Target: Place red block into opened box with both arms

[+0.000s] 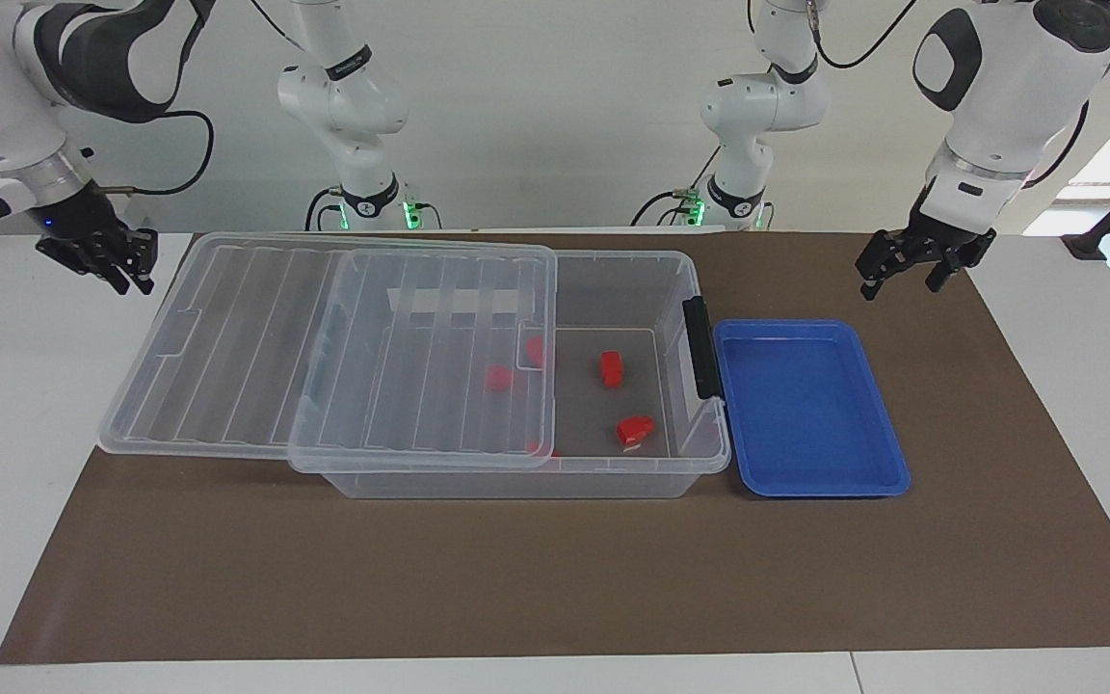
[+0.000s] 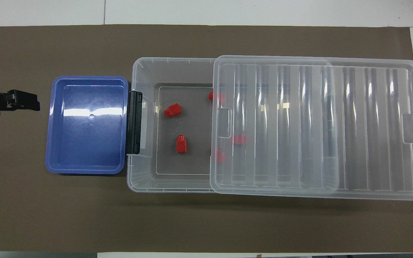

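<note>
red blocks (image 2: 172, 110) in opened box (image 2: 170, 70), lid (image 2: 317, 125) slid aside, blue tray (image 2: 86, 168)

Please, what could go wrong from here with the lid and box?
1. The clear ribbed plastic lid lies half off the large clear plastic box, overhanging toward the right arm's end; the right gripper, raised beside that end, might knock it off.
2. The lid covers most of the opening; small red plastic blocks under its edge may be hard to reach.
</note>
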You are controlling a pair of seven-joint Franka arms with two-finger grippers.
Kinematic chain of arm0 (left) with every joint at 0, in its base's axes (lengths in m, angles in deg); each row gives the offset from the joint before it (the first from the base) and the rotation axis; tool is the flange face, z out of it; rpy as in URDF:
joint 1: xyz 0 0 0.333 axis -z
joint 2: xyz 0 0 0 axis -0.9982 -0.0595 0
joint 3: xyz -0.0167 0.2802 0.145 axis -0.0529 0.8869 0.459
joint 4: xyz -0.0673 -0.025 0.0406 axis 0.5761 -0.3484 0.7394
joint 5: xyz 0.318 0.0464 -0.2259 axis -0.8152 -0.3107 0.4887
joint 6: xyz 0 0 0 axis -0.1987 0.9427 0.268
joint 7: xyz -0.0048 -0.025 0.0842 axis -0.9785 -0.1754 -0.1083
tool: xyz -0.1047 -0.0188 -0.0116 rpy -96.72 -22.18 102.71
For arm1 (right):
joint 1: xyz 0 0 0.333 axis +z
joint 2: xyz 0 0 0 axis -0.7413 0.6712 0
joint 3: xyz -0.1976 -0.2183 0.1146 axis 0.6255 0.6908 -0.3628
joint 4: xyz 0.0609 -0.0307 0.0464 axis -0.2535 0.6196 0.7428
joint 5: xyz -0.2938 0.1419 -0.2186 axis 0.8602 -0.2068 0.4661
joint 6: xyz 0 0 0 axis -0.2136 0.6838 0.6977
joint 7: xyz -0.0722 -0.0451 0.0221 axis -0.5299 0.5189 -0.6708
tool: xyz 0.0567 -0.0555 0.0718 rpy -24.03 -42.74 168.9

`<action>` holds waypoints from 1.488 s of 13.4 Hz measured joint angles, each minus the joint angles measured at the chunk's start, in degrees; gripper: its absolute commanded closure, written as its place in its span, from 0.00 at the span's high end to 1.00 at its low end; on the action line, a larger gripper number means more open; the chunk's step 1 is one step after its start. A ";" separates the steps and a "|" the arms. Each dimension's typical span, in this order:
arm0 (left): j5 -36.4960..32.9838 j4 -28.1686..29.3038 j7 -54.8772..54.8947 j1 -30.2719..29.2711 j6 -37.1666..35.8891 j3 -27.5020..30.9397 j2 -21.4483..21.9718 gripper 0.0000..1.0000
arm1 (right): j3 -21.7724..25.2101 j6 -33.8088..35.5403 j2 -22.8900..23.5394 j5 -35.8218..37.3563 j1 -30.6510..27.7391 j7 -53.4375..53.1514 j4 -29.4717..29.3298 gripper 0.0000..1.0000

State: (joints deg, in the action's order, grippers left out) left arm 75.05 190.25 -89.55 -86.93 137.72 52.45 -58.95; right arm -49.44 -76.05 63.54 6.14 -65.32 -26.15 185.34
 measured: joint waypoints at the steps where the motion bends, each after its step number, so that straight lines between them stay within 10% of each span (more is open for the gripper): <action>1: 0.00 0.00 0.00 0.00 0.00 0.02 0.00 1.00 | 0.05 -1.37 0.04 0.00 -1.21 0.35 1.15 0.00; 20: 0.00 0.00 0.00 -0.02 -0.04 0.15 0.00 1.00 | -0.88 -7.18 4.49 0.00 0.33 -3.49 5.45 0.00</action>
State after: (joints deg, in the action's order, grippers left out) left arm 75.05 190.25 -89.55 -86.95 137.69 52.60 -58.95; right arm -50.32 -83.23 68.03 6.14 -64.99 -29.64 190.78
